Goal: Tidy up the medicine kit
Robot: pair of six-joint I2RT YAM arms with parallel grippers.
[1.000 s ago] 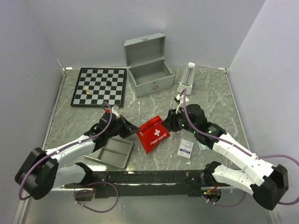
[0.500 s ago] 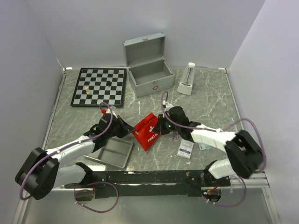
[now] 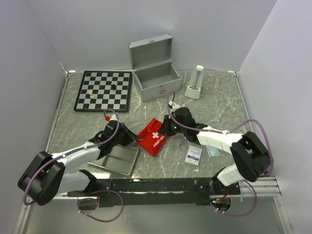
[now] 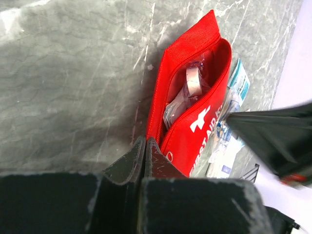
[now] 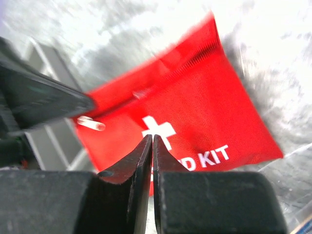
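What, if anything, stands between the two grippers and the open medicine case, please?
Nothing visible: from the left gripper and right gripper at the red first-aid pouch, bare tabletop runs to the open medicine kit.

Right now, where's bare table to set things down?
Free: marble tabletop by the right wall, past the white tapered object; strip between black-and-white chessboard and left arm. Crowded: centre, where left hand and right hand meet the red fabric first-aid pouch, plus grey tray, loose packets.
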